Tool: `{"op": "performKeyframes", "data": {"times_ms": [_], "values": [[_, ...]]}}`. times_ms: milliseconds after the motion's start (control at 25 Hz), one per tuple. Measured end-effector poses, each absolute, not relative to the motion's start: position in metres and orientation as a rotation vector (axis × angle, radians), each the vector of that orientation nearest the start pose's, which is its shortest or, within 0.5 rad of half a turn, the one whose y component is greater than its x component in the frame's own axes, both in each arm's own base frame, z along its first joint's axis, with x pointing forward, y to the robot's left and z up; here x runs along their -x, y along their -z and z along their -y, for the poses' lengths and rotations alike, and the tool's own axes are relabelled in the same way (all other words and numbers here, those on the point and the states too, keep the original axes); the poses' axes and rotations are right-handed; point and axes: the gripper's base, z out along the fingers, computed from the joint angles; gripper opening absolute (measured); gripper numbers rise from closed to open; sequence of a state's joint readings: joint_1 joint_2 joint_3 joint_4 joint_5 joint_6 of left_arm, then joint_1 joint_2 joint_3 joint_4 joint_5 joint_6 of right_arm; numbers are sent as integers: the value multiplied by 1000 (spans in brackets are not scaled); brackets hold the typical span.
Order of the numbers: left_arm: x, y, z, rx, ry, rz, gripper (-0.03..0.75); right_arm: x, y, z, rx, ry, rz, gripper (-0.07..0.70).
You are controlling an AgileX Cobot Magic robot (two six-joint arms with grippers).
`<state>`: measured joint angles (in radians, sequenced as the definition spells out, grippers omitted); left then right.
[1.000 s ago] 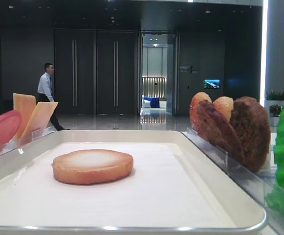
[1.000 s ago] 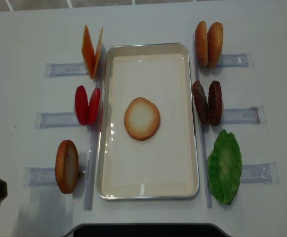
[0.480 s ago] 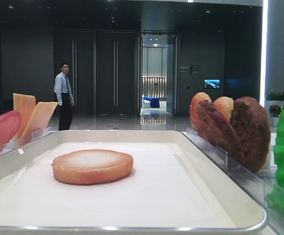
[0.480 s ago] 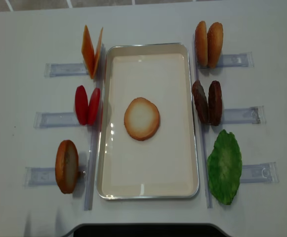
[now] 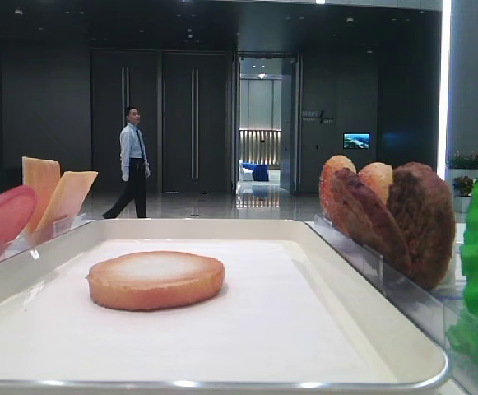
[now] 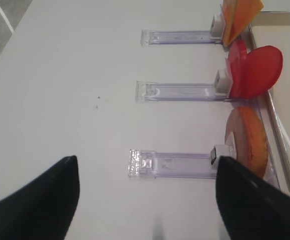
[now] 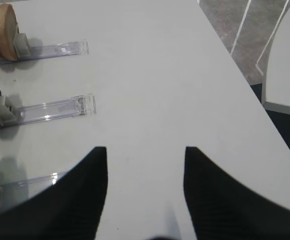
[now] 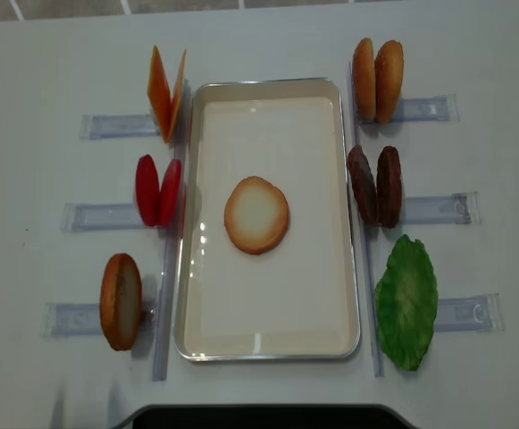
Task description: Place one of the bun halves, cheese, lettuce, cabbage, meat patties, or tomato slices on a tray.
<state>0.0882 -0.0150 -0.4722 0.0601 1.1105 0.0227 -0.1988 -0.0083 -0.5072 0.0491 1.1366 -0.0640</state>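
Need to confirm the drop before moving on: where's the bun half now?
In the overhead view the bun half lies flat, pale face up, near the middle of the tray, level with the tomato slices on its left and meat patties on its right.

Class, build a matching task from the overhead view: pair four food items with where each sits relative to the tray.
Items:
1. bun half
2. cheese slices
3. meat patties
4. lettuce

Places:
A. right of the tray, middle holder
B. lying flat on the tray liner
C. left of the tray, far holder
D. right of the tray, nearest holder

Pairs: 1-B, 2-C, 3-A, 4-D
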Motion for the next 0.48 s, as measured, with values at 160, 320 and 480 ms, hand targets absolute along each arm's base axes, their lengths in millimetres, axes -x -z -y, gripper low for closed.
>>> {"op": "performKeyframes", "data": {"times_ms": [160,320,480], "values": [[7,-266,-4,65,-133,-2108,653,9,-273,-6,-137,99,-2101,340],[7,-266,-3,63,-132,-2108,653,9,-273,-6,-137,99,-2101,340],[7,-266,-3,63,-132,-2108,653,9,-273,-6,-137,99,-2101,340]]}}
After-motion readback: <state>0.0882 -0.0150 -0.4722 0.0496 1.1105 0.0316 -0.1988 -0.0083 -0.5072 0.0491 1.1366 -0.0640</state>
